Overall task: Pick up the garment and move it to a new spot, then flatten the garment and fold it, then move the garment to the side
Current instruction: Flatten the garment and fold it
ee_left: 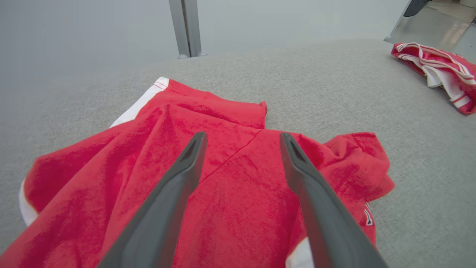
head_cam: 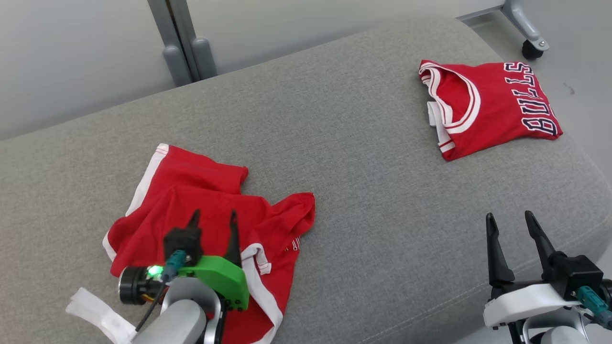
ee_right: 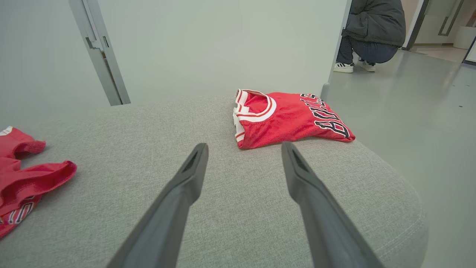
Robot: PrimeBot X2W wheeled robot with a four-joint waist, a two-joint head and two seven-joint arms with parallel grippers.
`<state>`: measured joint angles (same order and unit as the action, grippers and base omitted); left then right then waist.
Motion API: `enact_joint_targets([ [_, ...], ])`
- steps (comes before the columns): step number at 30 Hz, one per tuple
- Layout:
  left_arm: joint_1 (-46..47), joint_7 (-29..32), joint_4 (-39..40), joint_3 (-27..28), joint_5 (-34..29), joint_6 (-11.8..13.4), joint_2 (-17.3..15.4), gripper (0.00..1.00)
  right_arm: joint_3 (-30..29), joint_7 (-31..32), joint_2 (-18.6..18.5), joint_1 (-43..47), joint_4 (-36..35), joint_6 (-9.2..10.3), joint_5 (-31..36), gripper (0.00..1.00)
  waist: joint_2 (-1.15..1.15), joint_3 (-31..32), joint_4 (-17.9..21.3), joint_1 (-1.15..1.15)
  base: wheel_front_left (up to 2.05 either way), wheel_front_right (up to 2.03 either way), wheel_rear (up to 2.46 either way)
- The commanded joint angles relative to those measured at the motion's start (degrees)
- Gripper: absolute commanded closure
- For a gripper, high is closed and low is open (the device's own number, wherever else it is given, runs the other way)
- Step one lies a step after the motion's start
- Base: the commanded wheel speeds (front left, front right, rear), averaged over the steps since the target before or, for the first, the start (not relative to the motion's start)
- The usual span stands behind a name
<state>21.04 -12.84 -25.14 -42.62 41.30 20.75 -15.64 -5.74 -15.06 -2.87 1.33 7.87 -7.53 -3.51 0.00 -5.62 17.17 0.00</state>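
Left tool stands spread just over the crumpled red garment, gripping nothing; right tool spread, empty, above the grey cushion.

Crumpled garment: 6 o'clock portion hidden behind left tool and arm; hem cut by head view edge; print at 4 o'clock fold illegible.
Folded jersey: cut at 2 o'clock, left wrist view.
Person: crouched, cut at 1 o'clock, right wrist view.
White strip: 7 o'clock, identity unclear.
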Motion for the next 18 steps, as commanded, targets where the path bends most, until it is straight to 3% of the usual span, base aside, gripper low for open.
enact_joint_targets([
  [1,1.2,1.4,3.2,-2.4,-2.5,-0.5,-1.3,0.00,0.1,-0.1,-0.1,0.9,0.1,0.09,-0.4,0.00,0.00,0.8,-0.7,0.00,0.00,0.00,0.00],
  [7,4.0,15.1,15.6,-13.6,-10.4,-2.6,-7.0,0.00,0.4,-0.1,-0.1,0.9,-0.1,0.09,-0.6,0.00,0.00,0.9,-1.4,0.00,0.00,0.00,0.00],
  [10,5.8,21.4,17.9,-17.6,-13.0,-4.2,-9.7,0.00,0.6,-0.1,-0.1,0.3,-0.1,0.09,-0.8,0.00,0.00,0.5,-1.3,0.00,0.00,0.00,0.00],
  [15,8.1,26.4,17.8,-21.1,-15.1,-7.6,-11.9,0.01,0.9,-0.1,-0.1,0.0,0.1,0.09,-1.7,0.00,0.00,-0.5,-0.7,0.00,0.00,0.00,0.00],
  [18,9.5,27.8,17.1,-22.8,-16.2,-9.6,-12.7,0.14,1.1,-0.1,-0.1,-0.3,0.2,0.09,-2.0,0.00,0.00,-1.1,-0.4,0.00,0.00,0.00,0.00],
])
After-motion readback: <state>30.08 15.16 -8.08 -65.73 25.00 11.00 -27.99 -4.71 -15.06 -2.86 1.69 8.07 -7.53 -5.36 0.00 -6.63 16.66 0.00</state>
